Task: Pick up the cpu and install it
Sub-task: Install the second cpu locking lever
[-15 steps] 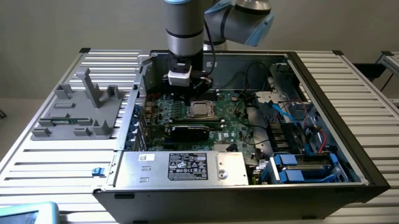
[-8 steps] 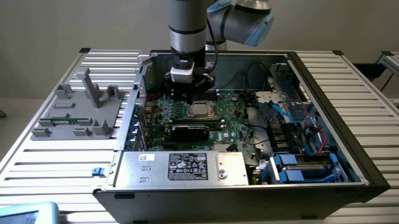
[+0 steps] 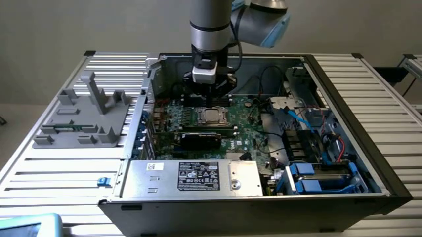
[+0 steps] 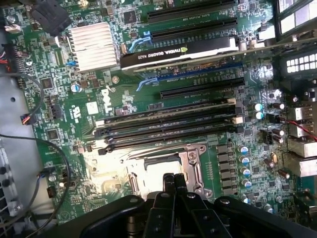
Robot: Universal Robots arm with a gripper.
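We see the claw (image 3: 209,101) hanging just above the cpu (image 3: 212,116), which lies in the socket (image 3: 212,123) near the middle of the motherboard (image 3: 247,129) inside the open computer case (image 3: 343,94). In the wrist view the claw's fingers (image 4: 181,186) are pressed together with nothing between them, their tips over the bright metal top of the cpu (image 4: 157,174) inside the socket frame (image 4: 194,168).

The risks, as we judge them: if the chip sits slightly skewed in the socket, any downward push from the closed tips could bend the contacts beneath it. A sideways drift could also drag the tips against the metal frame or nudge the chip out of its seat. We cannot tell from either view whether the chip lies fully flat.

The exterior view gives us the whole layout: the arm coming down from above, the graphics card (image 3: 201,138) just on the near side of the socket, the power supply (image 3: 197,177) along the near edge, and a grey fixture (image 3: 86,118) on the counter (image 3: 59,173) at that view's left. The wrist view instead shows the closed fingertips, the memory slots (image 4: 166,124) and the heatsink (image 4: 93,45) on the board.
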